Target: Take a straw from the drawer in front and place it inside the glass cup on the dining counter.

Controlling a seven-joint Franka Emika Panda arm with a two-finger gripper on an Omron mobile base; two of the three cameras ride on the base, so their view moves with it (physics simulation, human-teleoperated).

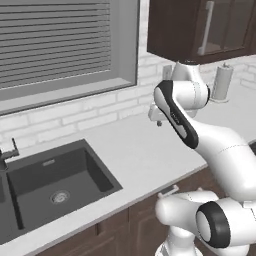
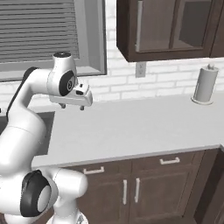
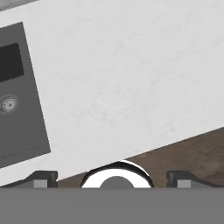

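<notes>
My gripper hangs open above the white worktop, fingers pointing down with nothing between them. In the hand view its two tips stand wide apart over the worktop's front edge. From the left base view the hand sits behind the forearm. Under the worktop, dark brown drawer fronts with silver bar handles are shut; one handle shows just past my base. The straw, the glass cup and the dining counter are out of view.
A dark sink with a faucet lies to the left. A paper towel roll stands at the back right. Dark wall cabinets hang above, beside a window with blinds. Cabinet doors are below the drawers.
</notes>
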